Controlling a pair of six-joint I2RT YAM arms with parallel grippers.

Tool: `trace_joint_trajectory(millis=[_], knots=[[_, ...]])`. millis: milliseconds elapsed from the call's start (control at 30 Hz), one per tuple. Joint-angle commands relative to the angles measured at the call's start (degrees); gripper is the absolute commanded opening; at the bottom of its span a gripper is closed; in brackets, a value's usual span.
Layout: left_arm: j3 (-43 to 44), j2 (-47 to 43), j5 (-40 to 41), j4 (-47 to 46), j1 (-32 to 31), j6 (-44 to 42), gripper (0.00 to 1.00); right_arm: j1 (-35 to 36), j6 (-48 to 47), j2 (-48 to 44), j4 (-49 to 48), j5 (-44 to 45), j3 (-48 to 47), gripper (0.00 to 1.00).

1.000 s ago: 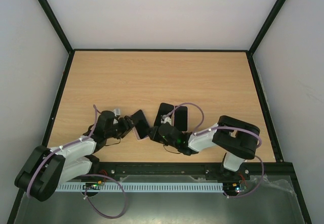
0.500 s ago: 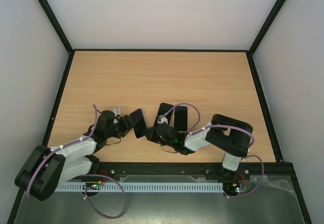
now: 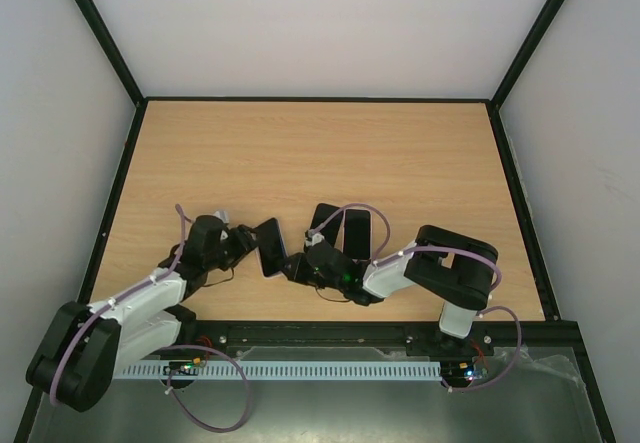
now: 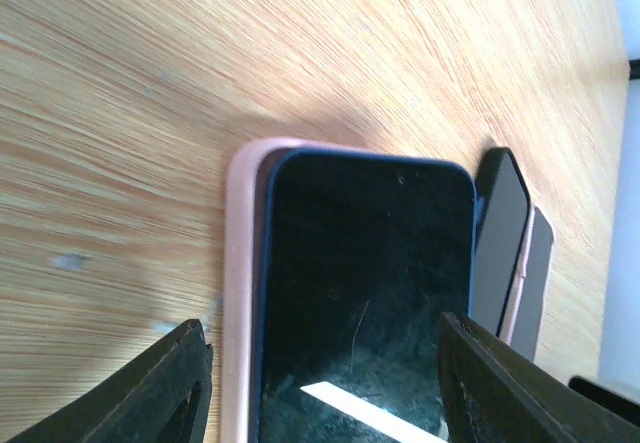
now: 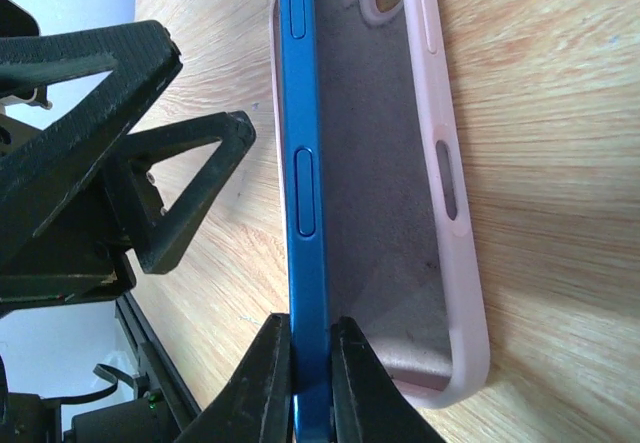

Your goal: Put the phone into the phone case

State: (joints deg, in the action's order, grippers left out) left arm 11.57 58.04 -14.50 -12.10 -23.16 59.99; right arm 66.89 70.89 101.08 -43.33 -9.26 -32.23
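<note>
Where the right gripper [image 5: 311, 368] meets the phone [image 5: 303, 163], we see its jaws closed on the blue side rail, one finger [image 5: 268, 373] on each face. The phone stands tilted up on one long edge, which sits along one wall of the pink case [image 5: 445, 193]. The other long edge is raised, so the grey lining of the case lies bare beside it. The case rests on its back on the table [image 3: 320, 153], open side up, with its camera cutout at the end away from the right gripper.

From the left wrist we look at the phone's dark screen, a strip of pink showing along one side. The left gripper [image 4: 320, 393] straddles phone and case, its jaws standing wide with a finger [image 4: 165, 388] on either side. One finger seems just clear of the pink wall and the other overlaps the phone's edge, so we cannot tell whether it grips anything.

From above, both grippers meet near the front of the table, left of centre. Just beyond them lie two dark spare phones [image 3: 326, 221] side by side, touching or nearly so.
</note>
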Motion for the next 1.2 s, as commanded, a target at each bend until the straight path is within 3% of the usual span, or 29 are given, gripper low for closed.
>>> trace_joint_trajectory(millis=[0, 467, 933, 1167], knots=[[1.7, -2.2, 3.8, 6.1, 1.8, -4.0, 0.62, 0.5, -0.9, 1.0, -0.1, -2.5, -0.8, 0.08], [-3.1, 4.1, -2.0, -5.8, 2.6, -2.0, 0.61, 0.4, 0.9, 3.1, -5.8, -7.1, -0.8, 0.07], [-5.6, 0.9, -5.5, -9.0, 2.4, -0.3, 0.60, 0.1, -0.8, 5.2, -3.8, -9.5, -3.8, 0.07], [-4.4, -1.4, -5.0, -4.2, 2.5, 1.0, 0.60, -0.6, -1.8, 1.5, 5.3, -5.5, -3.6, 0.21]])
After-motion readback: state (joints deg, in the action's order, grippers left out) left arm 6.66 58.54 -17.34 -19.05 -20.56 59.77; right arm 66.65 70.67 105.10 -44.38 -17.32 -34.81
